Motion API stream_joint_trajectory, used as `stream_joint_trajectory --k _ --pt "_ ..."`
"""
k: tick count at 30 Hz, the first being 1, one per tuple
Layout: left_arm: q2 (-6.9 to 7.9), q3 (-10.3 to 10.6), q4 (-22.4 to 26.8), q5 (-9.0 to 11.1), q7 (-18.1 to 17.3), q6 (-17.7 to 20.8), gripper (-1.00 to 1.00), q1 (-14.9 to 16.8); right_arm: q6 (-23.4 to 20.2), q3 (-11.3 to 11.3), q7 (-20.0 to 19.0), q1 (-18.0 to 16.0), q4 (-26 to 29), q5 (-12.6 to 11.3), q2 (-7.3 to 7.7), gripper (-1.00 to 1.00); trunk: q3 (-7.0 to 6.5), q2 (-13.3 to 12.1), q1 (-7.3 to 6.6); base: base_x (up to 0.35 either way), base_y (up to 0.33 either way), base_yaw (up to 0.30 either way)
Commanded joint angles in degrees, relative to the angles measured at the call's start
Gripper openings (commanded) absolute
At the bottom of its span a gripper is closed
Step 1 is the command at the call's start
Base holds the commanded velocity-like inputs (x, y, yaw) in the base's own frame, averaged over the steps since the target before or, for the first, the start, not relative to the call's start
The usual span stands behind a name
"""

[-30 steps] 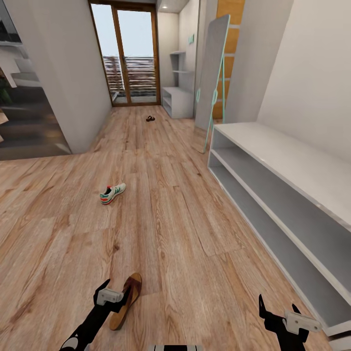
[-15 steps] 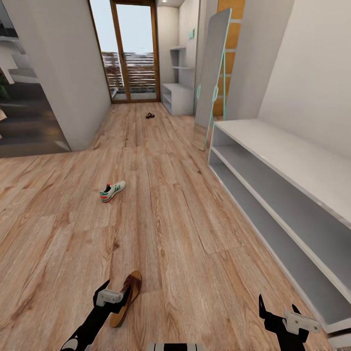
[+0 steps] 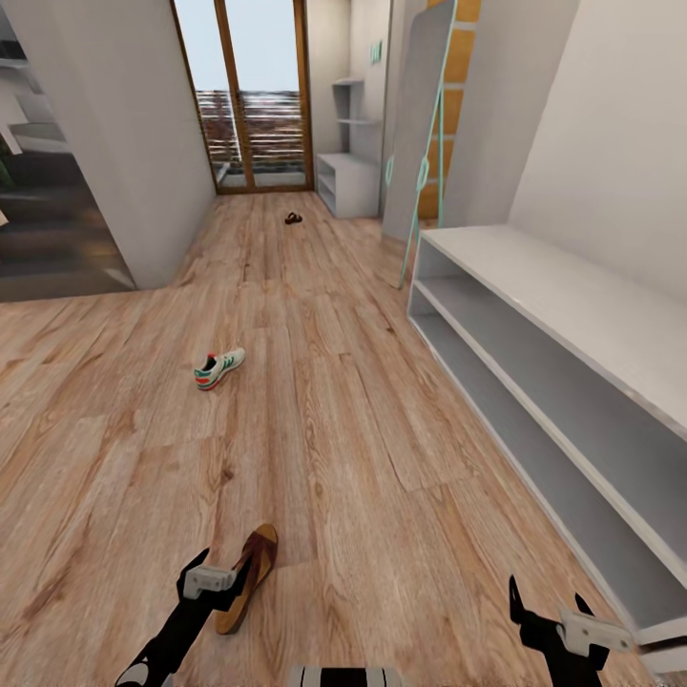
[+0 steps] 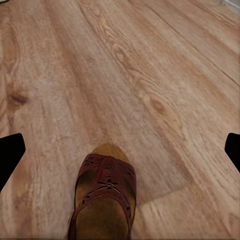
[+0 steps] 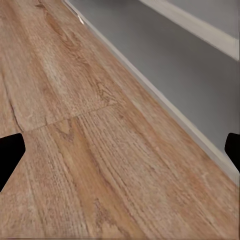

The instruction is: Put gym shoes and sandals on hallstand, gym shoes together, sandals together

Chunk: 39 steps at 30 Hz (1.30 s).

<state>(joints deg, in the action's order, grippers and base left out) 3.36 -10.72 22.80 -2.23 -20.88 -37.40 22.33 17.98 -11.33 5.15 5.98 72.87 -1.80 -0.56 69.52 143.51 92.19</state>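
Observation:
A brown sandal [image 3: 246, 577] with a tan footbed lies on the corridor floor [image 3: 334, 429] close in front of me. My left gripper [image 3: 218, 569] hovers open right over its near side. In the left wrist view the sandal [image 4: 104, 200] sits low between the spread fingertips. One white and green gym shoe [image 3: 219, 367] lies further ahead to the left. A second sandal [image 3: 293, 218] lies far down the corridor. The hallstand [image 3: 534, 286] runs along the right wall, its tiers bare. My right gripper [image 3: 547, 599] is open above the floor beside the hallstand's lowest tier [image 5: 200, 60].
A teal-framed mirror [image 3: 420, 143] leans against the wall just past the hallstand. A small white shelf unit [image 3: 348, 186] stands near the glass doors [image 3: 253, 95] at the corridor's end. A grey wall corner [image 3: 143, 191] juts in on the left.
The whole picture has shifted slightly upward, so the camera has moved. Both grippers keep the same pose and stay open; the shoes lie where they were.

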Motion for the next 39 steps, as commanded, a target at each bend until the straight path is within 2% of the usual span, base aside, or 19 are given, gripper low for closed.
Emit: stream_joint_trajectory --k 1,6,13,39 --pt "0.01 0.02 -0.01 0.22 -0.01 -0.01 1.0 0.0 0.03 0.05 -0.03 0.56 0.73 -0.01 -0.05 1.0 0.09 0.0 0.0 0.0 0.0 0.0" --pt "0.05 0.06 -0.02 0.71 -0.03 0.02 1.0 0.0 0.04 0.22 -0.14 2.64 3.6 -0.05 -0.26 1.0 0.54 0.0 0.0 0.0 0.0 0.0" --pt "0.08 0.03 -0.05 0.92 -0.04 0.04 1.0 0.0 0.04 0.29 -0.19 3.62 5.0 -0.06 -0.36 1.0 1.17 0.0 0.0 0.0 0.0 0.0" --pt "0.24 -0.08 -0.29 1.01 0.0 0.05 1.0 0.0 0.12 0.34 -0.15 4.46 6.54 -0.04 -0.93 1.0 3.5 0.0 0.0 0.0 0.0 0.0"
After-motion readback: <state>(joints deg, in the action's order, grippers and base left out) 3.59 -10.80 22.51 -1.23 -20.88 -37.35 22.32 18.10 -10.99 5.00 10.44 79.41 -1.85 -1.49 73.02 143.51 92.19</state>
